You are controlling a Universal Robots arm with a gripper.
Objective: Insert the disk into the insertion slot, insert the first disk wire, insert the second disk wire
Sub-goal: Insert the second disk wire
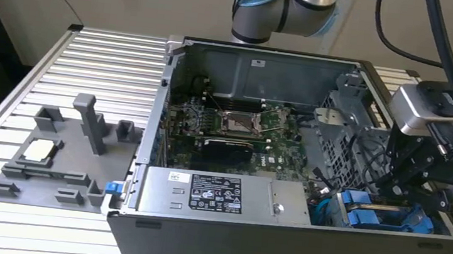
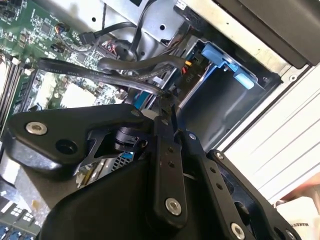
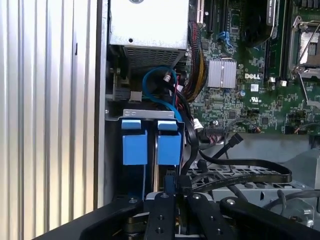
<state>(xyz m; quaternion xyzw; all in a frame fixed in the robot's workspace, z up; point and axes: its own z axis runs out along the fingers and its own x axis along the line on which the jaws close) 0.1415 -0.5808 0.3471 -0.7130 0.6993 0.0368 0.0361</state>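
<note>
Black fingers (image 2: 167, 107) are pinching a thin wire (image 2: 125, 75) beside the blue-railed slot (image 3: 150, 145); limp, likely best gripped near its plug.

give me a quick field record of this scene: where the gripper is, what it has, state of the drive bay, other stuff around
gripper location: gripper inside the open computer case, at the exterior view's right, above the insertion slot
gripper state: shut on a black cable, pinched at the fingertips in the second wrist view
insertion slot: blue carrier tabs seated side by side in the first wrist view
nearby: power supply box, motherboard
outside case: grey fixture tray on the slatted table
</note>
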